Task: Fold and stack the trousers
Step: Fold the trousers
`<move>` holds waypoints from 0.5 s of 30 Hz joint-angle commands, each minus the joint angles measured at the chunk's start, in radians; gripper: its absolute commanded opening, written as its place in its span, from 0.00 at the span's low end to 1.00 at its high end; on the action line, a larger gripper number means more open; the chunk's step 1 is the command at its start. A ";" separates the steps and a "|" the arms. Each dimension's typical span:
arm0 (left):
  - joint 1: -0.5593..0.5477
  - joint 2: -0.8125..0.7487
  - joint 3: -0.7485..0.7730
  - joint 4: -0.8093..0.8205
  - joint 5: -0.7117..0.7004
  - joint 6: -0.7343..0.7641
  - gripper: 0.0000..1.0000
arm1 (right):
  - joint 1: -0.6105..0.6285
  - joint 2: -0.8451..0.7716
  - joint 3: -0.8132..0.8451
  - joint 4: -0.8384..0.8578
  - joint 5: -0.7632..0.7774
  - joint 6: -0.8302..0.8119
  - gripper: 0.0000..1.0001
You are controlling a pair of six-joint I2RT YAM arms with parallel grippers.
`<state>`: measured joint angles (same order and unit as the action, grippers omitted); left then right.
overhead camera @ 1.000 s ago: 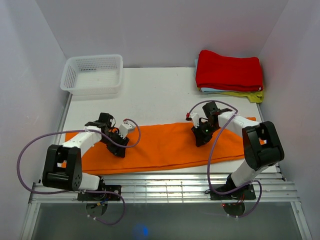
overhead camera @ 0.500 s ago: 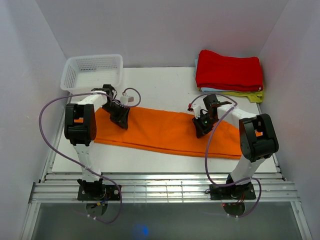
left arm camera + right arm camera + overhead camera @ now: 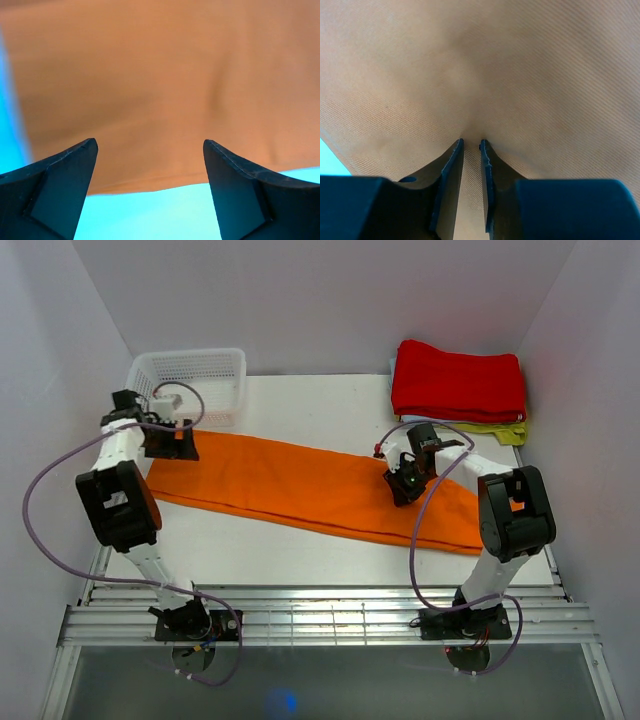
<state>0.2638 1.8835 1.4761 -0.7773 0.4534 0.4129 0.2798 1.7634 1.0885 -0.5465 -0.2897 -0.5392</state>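
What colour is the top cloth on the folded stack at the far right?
The top cloth is red, clearest in the top external view.

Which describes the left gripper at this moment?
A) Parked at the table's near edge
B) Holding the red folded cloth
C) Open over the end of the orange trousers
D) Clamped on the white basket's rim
C: the left gripper has its jaws wide apart with nothing between them, over the end of the trousers near the white basket.
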 commanded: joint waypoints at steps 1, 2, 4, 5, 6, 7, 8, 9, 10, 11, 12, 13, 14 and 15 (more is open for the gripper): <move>0.126 -0.022 0.134 -0.028 -0.019 -0.014 0.98 | -0.014 -0.013 -0.082 -0.004 0.092 -0.134 0.28; 0.164 0.009 0.169 -0.048 -0.028 0.003 0.98 | -0.014 -0.031 -0.119 -0.001 0.112 -0.146 0.28; 0.186 0.086 0.243 -0.091 -0.039 0.027 0.98 | -0.014 -0.047 -0.147 0.002 0.130 -0.186 0.28; 0.198 0.103 0.251 -0.091 -0.045 0.035 0.98 | -0.014 -0.061 -0.159 0.005 0.147 -0.199 0.28; 0.199 0.132 0.253 -0.091 -0.053 0.040 0.98 | -0.016 -0.068 -0.176 0.005 0.155 -0.208 0.28; 0.199 0.144 0.254 -0.088 -0.083 0.043 0.98 | -0.016 -0.073 -0.182 0.005 0.161 -0.214 0.28; 0.203 0.153 0.251 -0.080 -0.094 0.043 0.98 | -0.017 -0.084 -0.185 0.000 0.173 -0.223 0.28; 0.206 0.161 0.242 -0.070 -0.104 0.038 0.95 | -0.019 -0.088 -0.190 0.002 0.178 -0.229 0.28; 0.209 0.170 0.234 -0.048 -0.099 0.035 0.93 | -0.021 -0.093 -0.191 0.002 0.184 -0.232 0.28; 0.212 0.177 0.218 -0.042 -0.096 0.035 0.89 | -0.021 -0.097 -0.191 -0.003 0.196 -0.238 0.28; 0.212 0.183 0.210 -0.039 -0.104 0.027 0.86 | -0.024 -0.101 -0.191 -0.004 0.201 -0.242 0.28; 0.212 0.196 0.204 -0.028 -0.108 0.024 0.84 | -0.027 -0.102 -0.191 -0.004 0.205 -0.246 0.28; 0.215 0.204 0.198 -0.028 -0.108 0.021 0.80 | -0.027 -0.104 -0.193 -0.004 0.213 -0.255 0.29; 0.215 0.213 0.194 -0.025 -0.113 0.020 0.78 | -0.028 -0.104 -0.193 -0.007 0.219 -0.260 0.29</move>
<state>0.4759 2.1071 1.6814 -0.8066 0.3576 0.4351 0.2768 1.6402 0.9451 -0.4683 -0.2096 -0.7414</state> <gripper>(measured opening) 0.801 0.286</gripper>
